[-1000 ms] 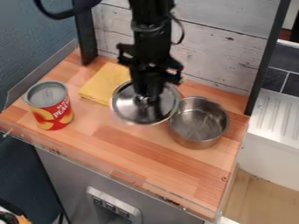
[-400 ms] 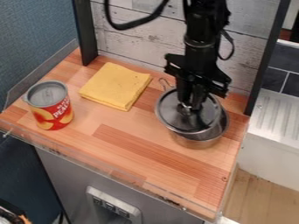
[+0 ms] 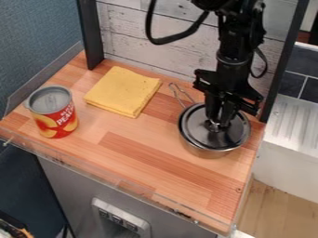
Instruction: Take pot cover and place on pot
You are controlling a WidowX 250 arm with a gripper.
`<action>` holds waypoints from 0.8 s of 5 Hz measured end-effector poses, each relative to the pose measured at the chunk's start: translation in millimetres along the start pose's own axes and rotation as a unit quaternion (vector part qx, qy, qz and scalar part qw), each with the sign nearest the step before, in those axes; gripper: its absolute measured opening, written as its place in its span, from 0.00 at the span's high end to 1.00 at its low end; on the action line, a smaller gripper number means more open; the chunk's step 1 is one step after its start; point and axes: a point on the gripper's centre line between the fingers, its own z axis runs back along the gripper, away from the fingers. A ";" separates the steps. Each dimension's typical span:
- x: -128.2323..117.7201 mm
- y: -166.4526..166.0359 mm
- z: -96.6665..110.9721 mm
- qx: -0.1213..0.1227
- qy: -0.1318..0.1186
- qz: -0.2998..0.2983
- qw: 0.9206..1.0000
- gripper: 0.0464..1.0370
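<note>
The black gripper (image 3: 216,123) hangs down at the right side of the counter, shut on the knob at the centre of the pot cover. The round, shiny metal pot cover (image 3: 202,133) lies over the mouth of the steel pot (image 3: 204,151), covering nearly all of it. Whether its rim touches the pot all round cannot be told. Toward the back left, the pot's wire handle (image 3: 181,95) sticks out.
A folded yellow cloth (image 3: 122,91) lies at the back left of the wooden counter (image 3: 136,148). A red can (image 3: 53,112) stands at the left edge. Behind the pot rises a whitewashed plank wall (image 3: 168,44), with a black post on each side.
Holding the pot cover, the gripper has moved right from beside the yellow cloth to over the pot. The cloth is uncovered and the pot's opening is now hidden. Pot and can have stayed put.
</note>
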 end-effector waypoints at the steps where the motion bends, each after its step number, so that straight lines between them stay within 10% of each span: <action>1: 7.7 2.1 -1.4 0.007 -0.002 0.001 1.000 0.77; 4: -1.9 20.5 -3.1 0.022 0.006 0.011 1.000 0.77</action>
